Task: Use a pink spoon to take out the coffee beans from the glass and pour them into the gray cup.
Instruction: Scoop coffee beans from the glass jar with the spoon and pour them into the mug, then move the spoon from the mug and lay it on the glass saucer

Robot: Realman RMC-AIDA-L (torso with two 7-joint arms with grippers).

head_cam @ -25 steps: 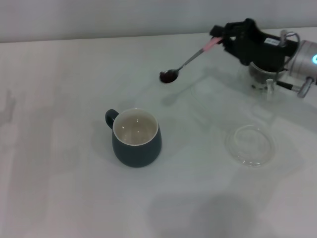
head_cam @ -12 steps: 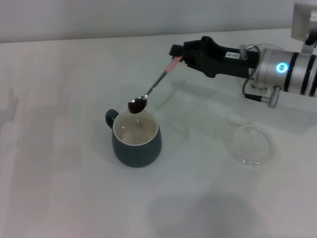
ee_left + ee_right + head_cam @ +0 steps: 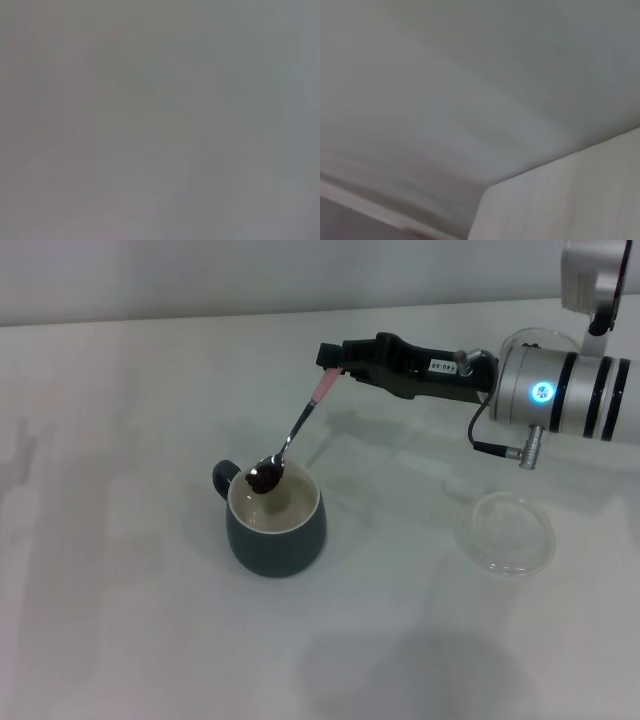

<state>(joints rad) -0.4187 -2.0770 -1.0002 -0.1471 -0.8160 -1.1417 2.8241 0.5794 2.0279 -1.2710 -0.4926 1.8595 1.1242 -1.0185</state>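
In the head view, the right end effector (image 3: 332, 357), a slim black body on a silver arm with dark bands, reached in from the right and was clenched on the pale pink handle of the spoon (image 3: 292, 430). The spoon slanted downward, its thin shiny metal neck leading to a small bowl heaped with dark oval beans (image 3: 263, 478). That bowl hung just over the rim of the cup (image 3: 275, 528), on the side nearest its loop handle. The cup was a rounded blue-gray ceramic mug with a smooth cream inside, standing upright on the pale matte tabletop (image 3: 120, 590). A flat, round, clear glass saucer (image 3: 505, 532) lay well to the right of the cup. Behind the arm's silver casing a curved clear rim showed, probably the glass (image 3: 533, 334), mostly hidden. The left wrist view showed only a featureless gray blur, and the left end effector was out of sight. The right wrist view showed a plain pale surface with one lighter angled panel; nothing in it could be identified.
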